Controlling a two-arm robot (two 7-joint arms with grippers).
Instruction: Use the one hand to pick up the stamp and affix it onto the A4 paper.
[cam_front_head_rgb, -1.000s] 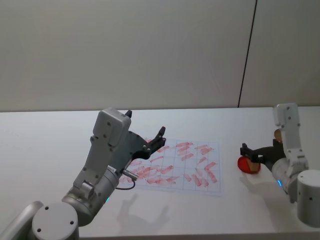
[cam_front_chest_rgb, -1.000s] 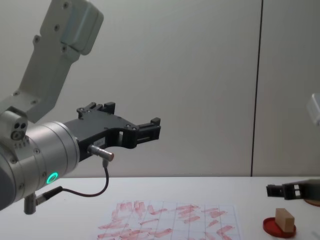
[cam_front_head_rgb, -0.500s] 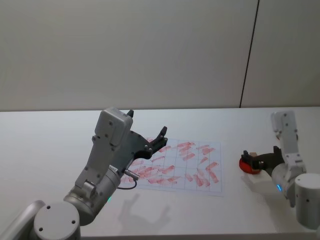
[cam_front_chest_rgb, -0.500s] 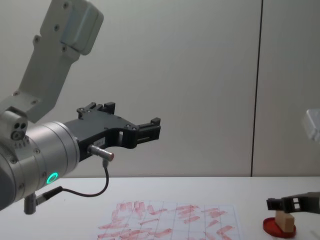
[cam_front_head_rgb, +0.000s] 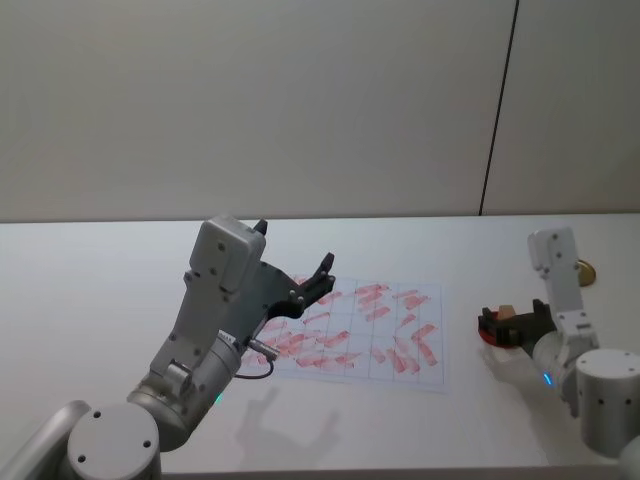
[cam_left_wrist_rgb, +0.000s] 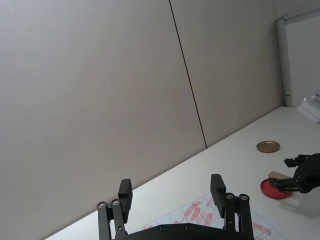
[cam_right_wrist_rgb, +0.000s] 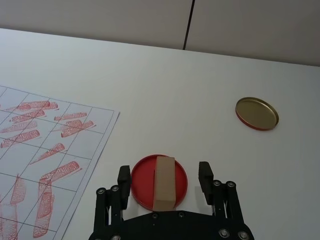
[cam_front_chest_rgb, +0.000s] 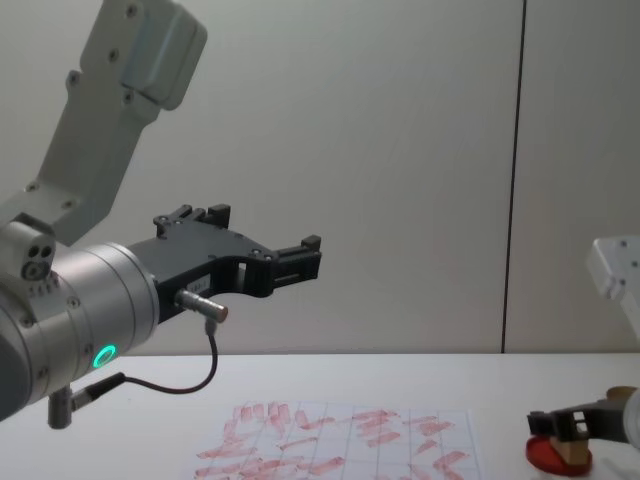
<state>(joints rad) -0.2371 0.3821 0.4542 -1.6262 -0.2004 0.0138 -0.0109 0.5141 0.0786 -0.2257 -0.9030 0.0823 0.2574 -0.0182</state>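
In the last sec we've slid the right gripper (cam_right_wrist_rgb: 164, 171) in over the ink pad (cam_right_wrist_rgb: 142, 191), jaws wide either side of the stamp (cam_right_wrist_rgb: 164, 187) lying on it, so pickup's next, A4 paper (cam_right_wrist_rgb: 85, 150) just left of it; left gripper (cam_left_wrist_rgb: 171, 185) parked farther left, spread.

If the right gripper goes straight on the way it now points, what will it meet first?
Probably the small tan wooden stamp block on the flat red round ink pad: it lies between the right gripper's open fingers.
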